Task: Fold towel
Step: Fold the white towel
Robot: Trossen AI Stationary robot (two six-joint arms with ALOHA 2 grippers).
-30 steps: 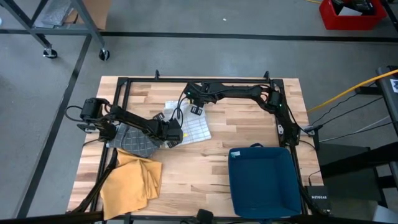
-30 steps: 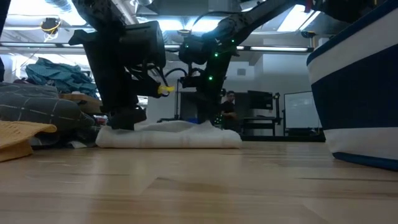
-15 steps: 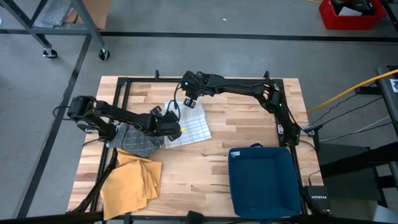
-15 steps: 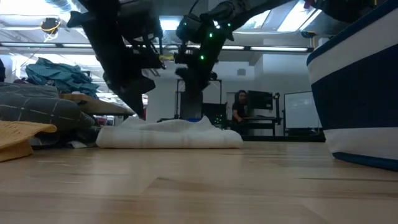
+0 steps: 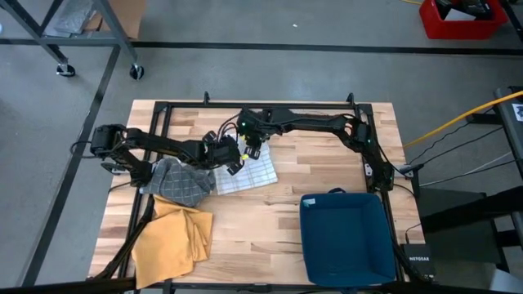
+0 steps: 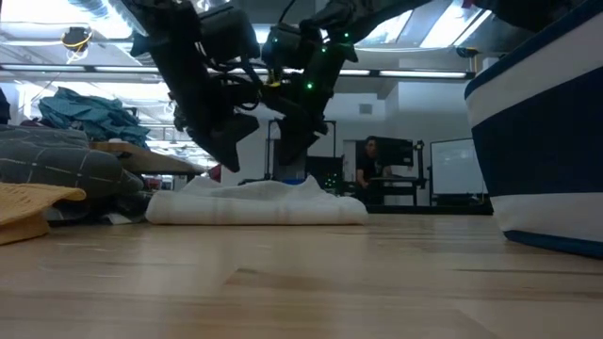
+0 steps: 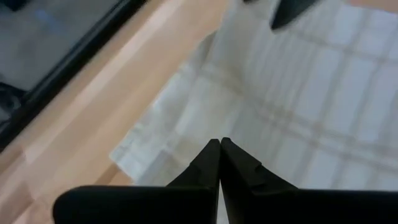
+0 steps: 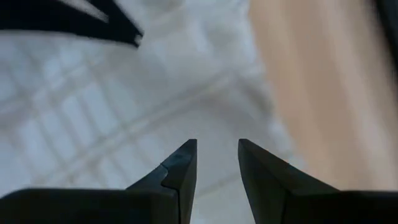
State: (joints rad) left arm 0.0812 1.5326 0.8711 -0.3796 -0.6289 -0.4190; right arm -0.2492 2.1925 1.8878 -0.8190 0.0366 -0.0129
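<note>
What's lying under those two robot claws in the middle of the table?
A white checked towel, folded flat on the wooden table, lies below the left gripper and right gripper. Anything beneath the towel is hidden.

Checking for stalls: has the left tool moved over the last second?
Yes. In the high view the left tool has gone from the white checked towel's near-left edge toward the table's far side, up over the towel, close to the right tool.

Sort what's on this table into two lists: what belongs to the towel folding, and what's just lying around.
Belongs to the job:
- white checked towel, lying on the table
- left claw, shut, above the towel
- right claw, open, above the towel

Just lying about:
- grey checked cloth
- yellow cloth
- blue bin
</note>
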